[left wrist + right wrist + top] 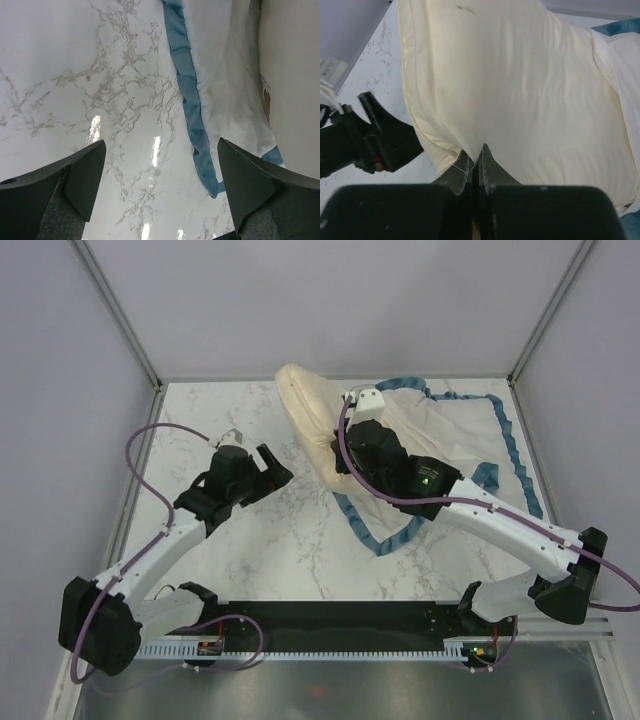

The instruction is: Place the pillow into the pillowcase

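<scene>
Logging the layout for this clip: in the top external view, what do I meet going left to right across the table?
left fingers, open → pillow → pillowcase. The right fingers, pinching the pillow's edge, overlap it and are left out.

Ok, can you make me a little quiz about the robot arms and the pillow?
1. True or false: the left gripper is holding the pillow.
2. What colour is the ruffled edge of the pillowcase? A red, B blue, C green.
3. Fill the gap: the right gripper is shut on the edge of the ____.

Key: 1 false, it is open over the table; 2 B; 3 pillow.
</scene>
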